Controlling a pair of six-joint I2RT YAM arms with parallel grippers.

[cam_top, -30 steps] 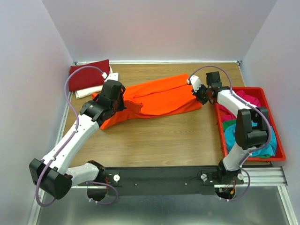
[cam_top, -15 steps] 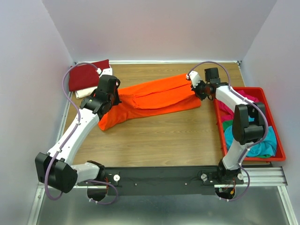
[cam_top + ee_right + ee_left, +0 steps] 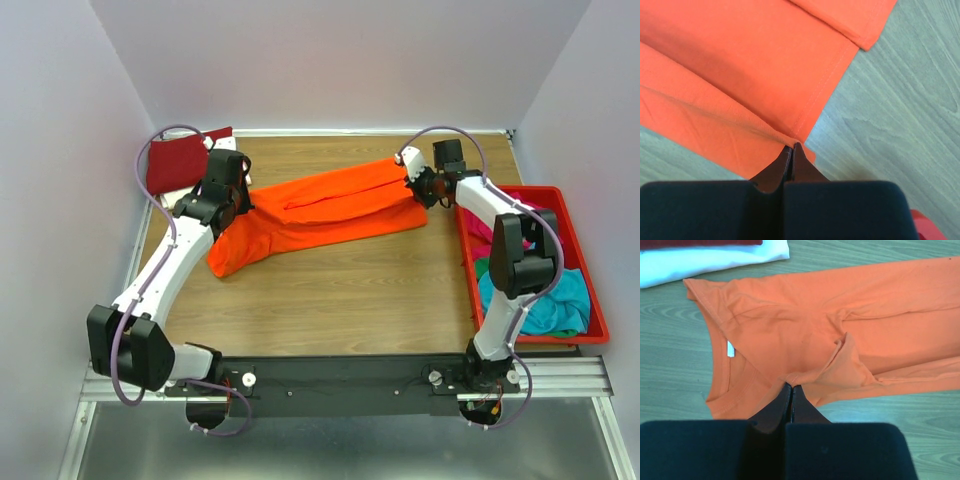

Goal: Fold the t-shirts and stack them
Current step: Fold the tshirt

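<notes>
Progress check: I'd call this about halfway, maybe a bit under. Two shirts look done. The dark red shirt (image 3: 180,160) sits folded on top of the white shirt (image 3: 705,260) in the far left corner of the table (image 3: 350,290). The pink shirt (image 3: 535,212) and teal shirt (image 3: 560,300) are heaped loose in the red tray (image 3: 585,268) on the right, so those are untouched as far as I can see.

The orange shirt (image 3: 330,210) is the one in progress. It lies in the middle of the table as a long band, running from near-left up to far-right, with the collar end on the left and the hem on the right. The long sides look folded in already, so it's narrow but not yet folded short, and it isn't on the stack.

Both pincers are pressed tight onto it. The left gripper (image 3: 791,387) is pinching a bunched-up fold of cloth just beside the collar, and you can see the little white tag in the neckline. The right gripper (image 3: 792,146) has the hem corner nipped between its tips.

The cloth is thin and floppy, with a few creases around the sleeve, while the hem side is pretty flat. My guess is the next step is folding it crosswise, then moving it onto the pile.
</notes>
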